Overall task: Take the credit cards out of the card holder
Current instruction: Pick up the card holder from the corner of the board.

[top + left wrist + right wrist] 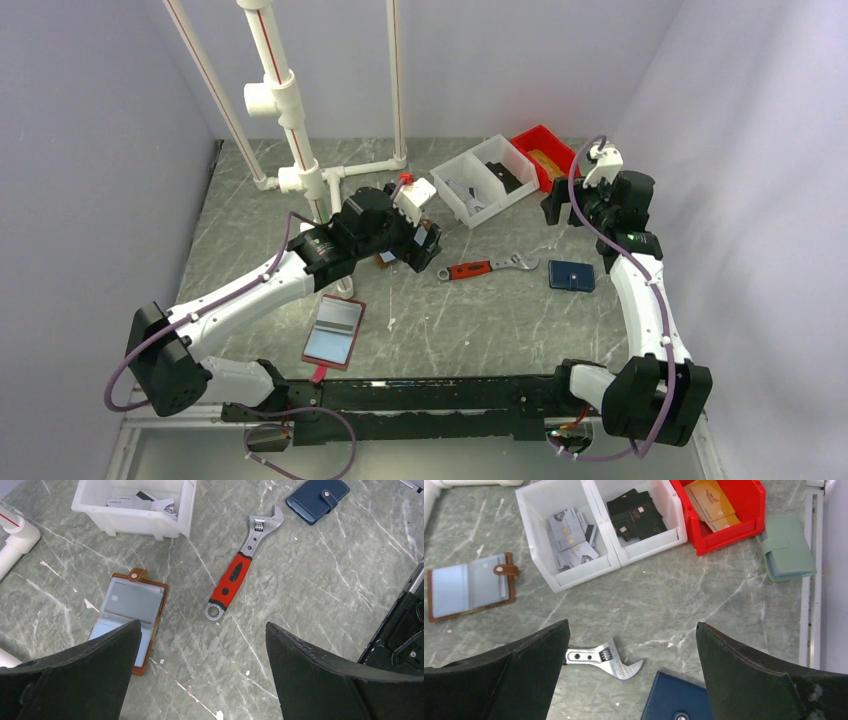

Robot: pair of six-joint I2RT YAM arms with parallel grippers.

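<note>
Right wrist cam: mint card holder (pixel 786 547) lying shut just beside the red bin (pixel 729 536).
Left gripper (pixel 202 625) and right gripper (pixel 631 630) both gape wide, holding nothing.

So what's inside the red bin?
Gold-tan cards lie piled in the red bin. Anything beneath the top cards is covered, so I can't tell.

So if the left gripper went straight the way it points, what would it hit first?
Probably the bare table beside the ring end of the red-handled wrench; depth is unclear. The left gripper stands open.
</note>
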